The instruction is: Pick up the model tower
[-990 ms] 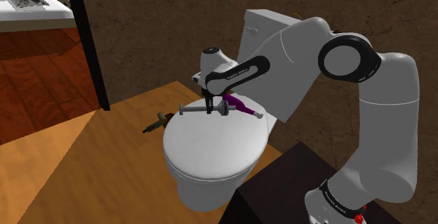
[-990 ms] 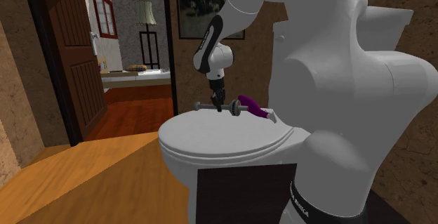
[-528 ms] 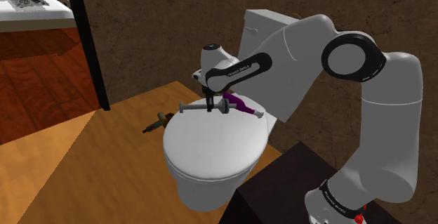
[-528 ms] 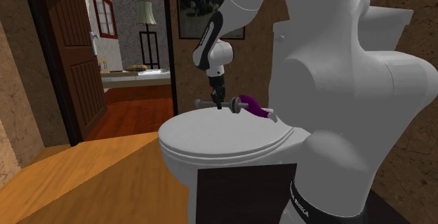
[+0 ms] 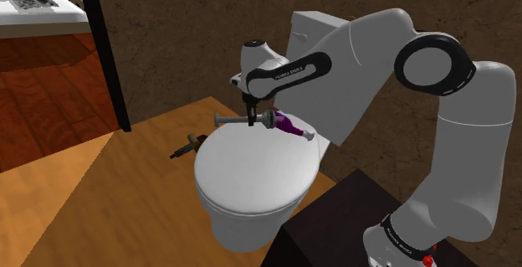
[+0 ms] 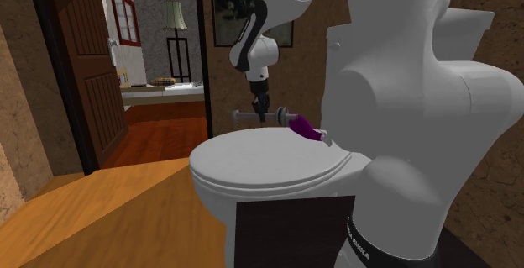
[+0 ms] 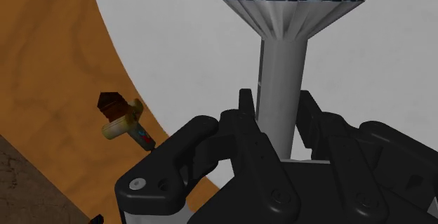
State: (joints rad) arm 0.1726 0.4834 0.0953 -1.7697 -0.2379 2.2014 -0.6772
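The gripper [image 5: 250, 121] is shut tight on the model tower [image 5: 230, 120]; in the shoulder view the grey tower lies sideways in its grip, up in the air over the back of the white toilet lid [image 5: 251, 173]; the gripper points down and holds the tower by its thin middle, I think because that part fits best between the fingers; a purple thing [image 5: 289, 125] lies on the lid just behind, and a small brown and yellow thing [image 5: 186, 145] lies on the wooden floor [image 5: 125, 198] beside the toilet.

In the second exterior view the tower hangs above the lid with a gap under it, so it is not touching the lid.

In the wrist view both black fingers press the tower's thin grey stem, one on each side; the wide end sticks out past them, over the white lid.

One second ago the tower was lower, close to the lid and level with the purple thing; now it is higher, and the purple thing has stayed put; the pick-up looks nearly done.
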